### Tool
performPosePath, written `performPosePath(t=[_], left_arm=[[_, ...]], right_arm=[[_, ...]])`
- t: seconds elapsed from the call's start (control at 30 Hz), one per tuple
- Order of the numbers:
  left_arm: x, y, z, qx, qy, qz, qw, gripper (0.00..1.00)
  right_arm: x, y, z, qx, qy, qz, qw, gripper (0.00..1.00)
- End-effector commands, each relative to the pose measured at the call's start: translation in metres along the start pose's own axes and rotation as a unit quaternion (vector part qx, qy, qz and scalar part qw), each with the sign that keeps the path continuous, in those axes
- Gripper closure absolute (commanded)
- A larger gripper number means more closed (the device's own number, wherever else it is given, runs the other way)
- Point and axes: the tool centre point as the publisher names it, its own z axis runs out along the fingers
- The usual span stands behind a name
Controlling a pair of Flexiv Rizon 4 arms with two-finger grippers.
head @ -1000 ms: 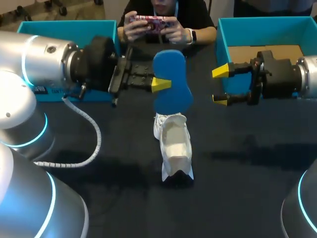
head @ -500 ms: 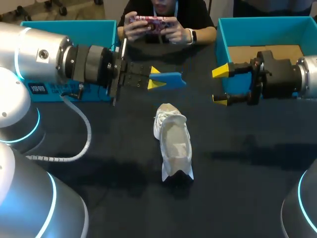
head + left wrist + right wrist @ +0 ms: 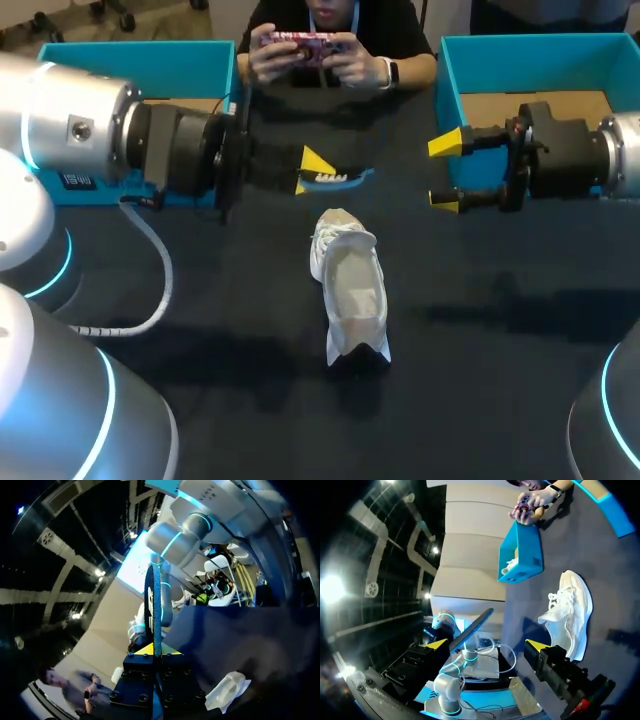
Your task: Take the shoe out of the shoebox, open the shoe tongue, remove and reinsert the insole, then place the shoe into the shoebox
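Blue insole [image 3: 345,178] is riding edge-on, clamped in the left gripper [image 3: 312,172], beyond the white shoe [image 3: 350,290] lying on the table [image 3: 500,330]; right gripper [image 3: 445,172] is hanging wide open. Left wrist: only the insole's long edge is being pinched, so it could twist loose. Right wrist: nothing is bracing the shoe, so it may skid during reinsertion.

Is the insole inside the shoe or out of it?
Out: the left pincer holds the blue insole in the air, apart from the white shoe.
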Motion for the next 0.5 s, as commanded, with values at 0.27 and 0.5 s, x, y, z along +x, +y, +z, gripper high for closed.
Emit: performPosePath(t=[0.27,0.5], left_arm=[[0.029,0.023,0.000,-0.001,0.025,0.235,0.972,1.00],[0.040,0.034,0.007,-0.018,-0.016,0.294,0.955,1.00]], right_arm=[[0.000,0.000,0.001,0.000,0.000,0.000,1.000,0.00],[0.000,0.000,0.001,0.000,0.000,0.000,1.000,0.00]])
